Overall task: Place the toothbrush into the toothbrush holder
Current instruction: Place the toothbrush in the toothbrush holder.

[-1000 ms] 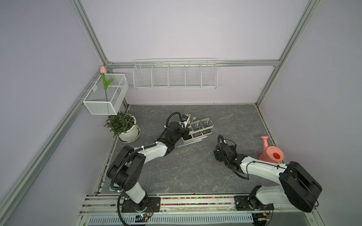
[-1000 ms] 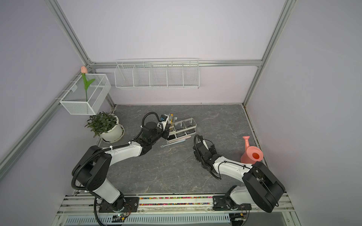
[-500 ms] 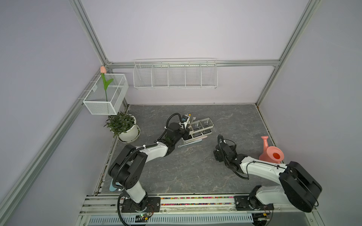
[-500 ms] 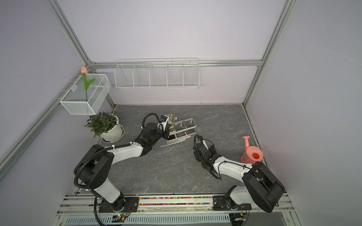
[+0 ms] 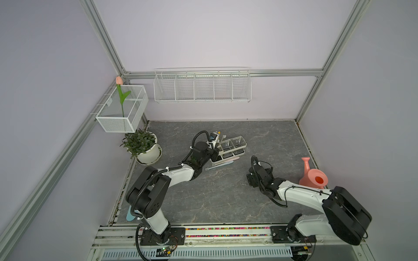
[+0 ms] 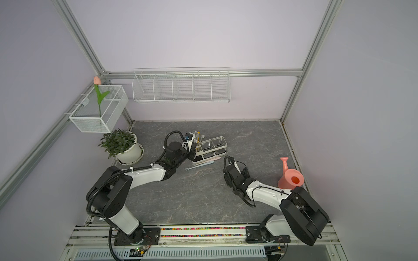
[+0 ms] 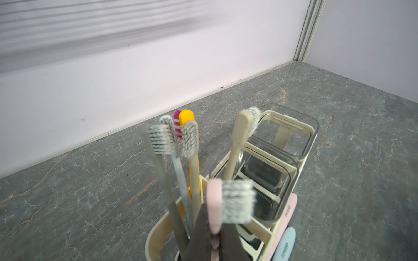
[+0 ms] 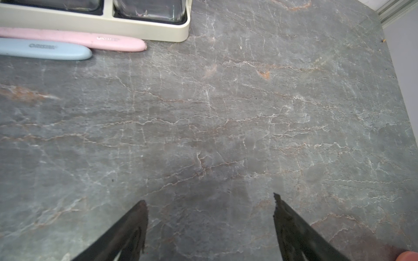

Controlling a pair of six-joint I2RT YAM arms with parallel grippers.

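The cream toothbrush holder (image 5: 228,149) (image 6: 209,148) (image 8: 144,29) stands mid-table, with several brushes upright in its divided end (image 7: 156,232). My left gripper (image 7: 214,226) (image 5: 213,149) (image 6: 192,149) is shut on a pink toothbrush (image 7: 214,198), held upright with its bristled head up, just above that end. My right gripper (image 8: 210,203) (image 5: 254,177) hangs open and holds nothing, low over bare table to the holder's right. A pink toothbrush (image 8: 90,40) and a blue one (image 8: 45,48) lie flat along the holder's near side.
A potted plant (image 5: 144,146) stands at the left wall and a pink watering can (image 5: 313,176) at the right edge. White wire baskets hang on the back wall (image 5: 202,87) and the left wall (image 5: 123,110); the left one holds a tulip.
My left arm has shifted very slightly at the holder, still gripping the pink toothbrush. The right arm has not moved.
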